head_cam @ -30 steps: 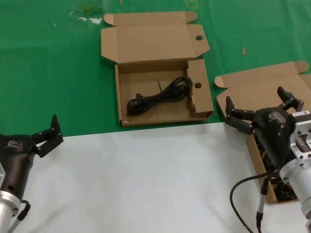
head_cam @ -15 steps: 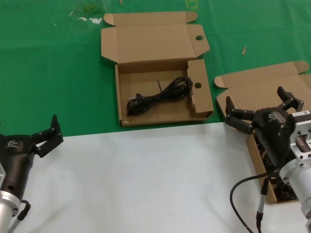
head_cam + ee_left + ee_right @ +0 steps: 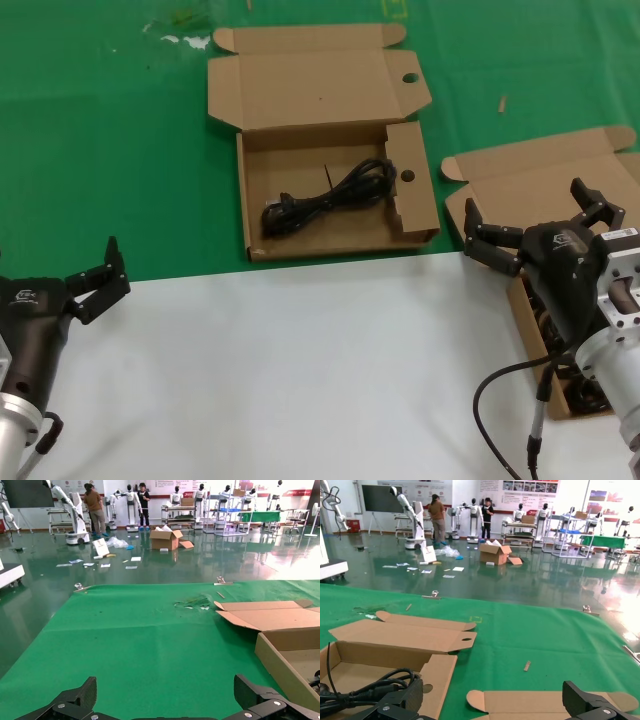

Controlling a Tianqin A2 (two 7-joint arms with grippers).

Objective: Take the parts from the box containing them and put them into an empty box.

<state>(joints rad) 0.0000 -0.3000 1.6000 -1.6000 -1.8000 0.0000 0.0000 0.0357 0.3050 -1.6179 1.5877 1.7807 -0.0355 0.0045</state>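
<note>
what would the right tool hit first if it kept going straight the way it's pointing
Probably the raised lid of the plain brown box under it. The right tool, open, points away from the robot with that lid just ahead. Depth is unclear, so it might pass above.

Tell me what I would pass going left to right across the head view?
Black left gripper → black coiled cord inside the holed brown cardboard box → black right gripper → plain brown cardboard box at the right edge.

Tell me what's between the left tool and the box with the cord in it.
Nothing: in the head view only bare white surface and green cloth lie between the open left tool and the box holding the cord.
</note>
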